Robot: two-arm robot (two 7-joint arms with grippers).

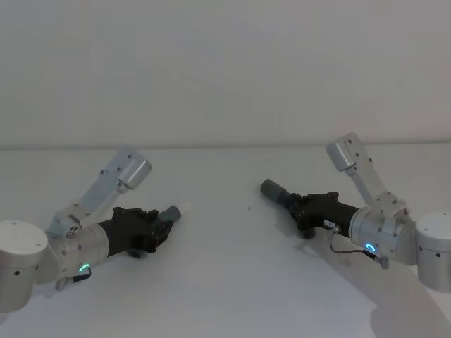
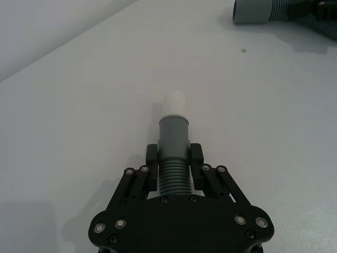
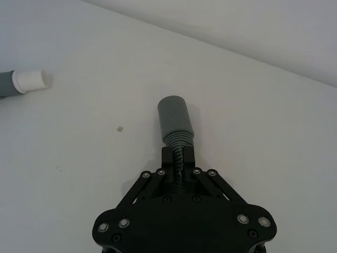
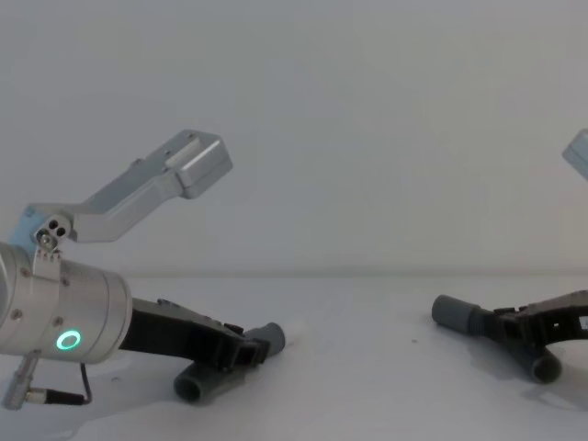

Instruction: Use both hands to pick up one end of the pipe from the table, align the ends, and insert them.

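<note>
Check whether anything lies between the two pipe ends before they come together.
Nothing visible does. The left gripper holds the white-tipped pipe, the right gripper the grey-cuffed pipe; between the ends lies only the table with a flat dark speck.

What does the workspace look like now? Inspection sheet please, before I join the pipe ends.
Surface: matte white table, one small dark speck between the pieces.
Job's things: white-tipped dark grey ribbed plastic pipe piece and plain-cuffed dark grey ribbed plastic pipe piece, apart, ends roughly facing.
Clutter: nothing seen.
Grippers: black two-finger left hand shut on the white-tipped piece's ribs; black two-finger right hand shut on the plain-cuffed piece's ribs.
Cables: thin grey cable at the left wrist, a second cable at the right.
Surroundings: plain pale wall.
</note>
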